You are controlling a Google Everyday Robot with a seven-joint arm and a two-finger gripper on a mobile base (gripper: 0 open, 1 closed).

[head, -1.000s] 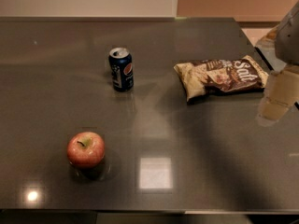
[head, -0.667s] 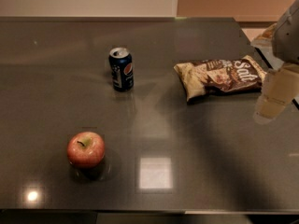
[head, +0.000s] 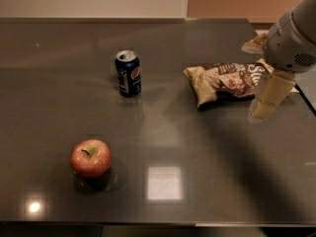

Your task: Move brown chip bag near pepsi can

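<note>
The flat, crinkly tan-and-brown chip bag (head: 222, 82) lies on the dark glossy table (head: 197, 147). The beige gripper (head: 261, 107) hangs at its right end, fully open.

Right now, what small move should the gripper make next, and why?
Probably ease the gripper toward the middle of the brown chip bag and lower it. The gripper sits at the bag's end farthest from the pepsi can, not visibly holding it, and the bag lies flat, apart from the can.
</note>
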